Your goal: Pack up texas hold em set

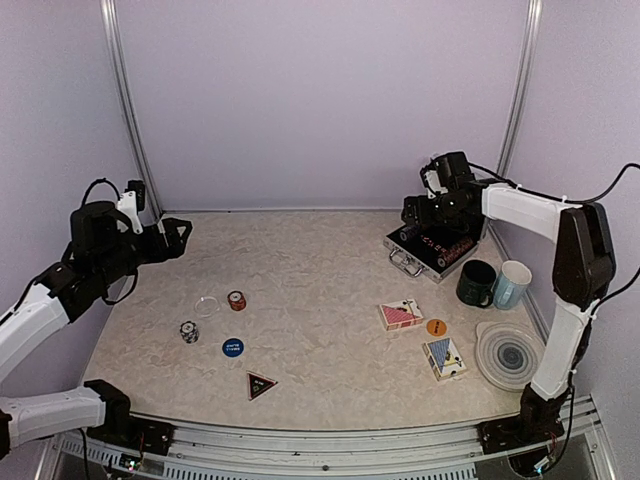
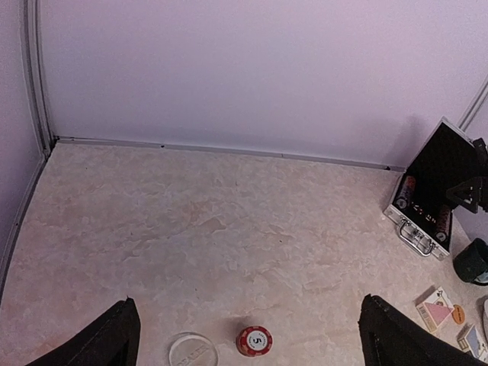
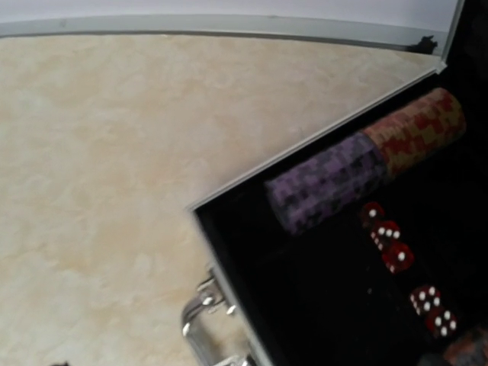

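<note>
Left arm [image 1: 30,322], right arm [image 1: 520,212]: white tube-shaped links, bulky black joint housings. Black cables [image 1: 605,187] looping loosely off the upper links. Black bases [image 1: 515,432]. Left gripper [image 1: 178,236]: black, with matte, tapered fingers [image 2: 103,339].

Lab-style robot test cell, not a home. Plain lilac panel walls [image 1: 320,100] at 9, 12 and 3 o'clock, framed by aluminium posts [image 1: 125,120]. Marble-look tabletop [image 1: 320,290]; white-and-black arms [image 1: 560,260] bolted to a metal rail [image 1: 330,440] at 6 o'clock, cables [image 1: 615,180] trailing.
</note>
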Robot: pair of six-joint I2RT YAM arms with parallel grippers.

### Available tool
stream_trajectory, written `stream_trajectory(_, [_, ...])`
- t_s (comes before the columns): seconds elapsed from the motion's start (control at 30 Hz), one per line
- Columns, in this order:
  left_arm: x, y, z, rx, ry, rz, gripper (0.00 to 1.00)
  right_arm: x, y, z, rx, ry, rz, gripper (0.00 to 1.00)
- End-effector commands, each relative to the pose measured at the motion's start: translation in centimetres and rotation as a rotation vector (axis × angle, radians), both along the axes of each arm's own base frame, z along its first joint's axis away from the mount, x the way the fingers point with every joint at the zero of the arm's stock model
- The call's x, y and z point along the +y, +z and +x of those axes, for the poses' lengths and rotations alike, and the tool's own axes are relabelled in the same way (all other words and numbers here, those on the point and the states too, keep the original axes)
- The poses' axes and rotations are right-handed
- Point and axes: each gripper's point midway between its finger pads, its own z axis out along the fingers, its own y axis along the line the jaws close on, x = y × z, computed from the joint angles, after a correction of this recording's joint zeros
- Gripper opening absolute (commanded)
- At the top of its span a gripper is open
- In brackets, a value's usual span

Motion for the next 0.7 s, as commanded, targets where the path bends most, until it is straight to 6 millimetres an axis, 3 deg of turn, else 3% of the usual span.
stream_trajectory(0.0, [0.1, -0.2, 0.1, 0.001, -0.013, -0.036, 0.99, 0.2, -1.1, 2.3, -0.019, -0.032, -0.046, 0.99])
stream_trajectory(0.2, [0.5, -0.4, 0.4, 0.01, -0.004, -0.045, 0.99, 0.7, -3.4, 4.5, 0.01, -0.058, -0.063, 0.99])
stream_trajectory(0.67, [1.4, -0.7, 0.7, 0.016, 0.017, -0.058, 0.99, 2.7, -5.4, 8.3, 0.029, -0.067, 0.009, 0.99])
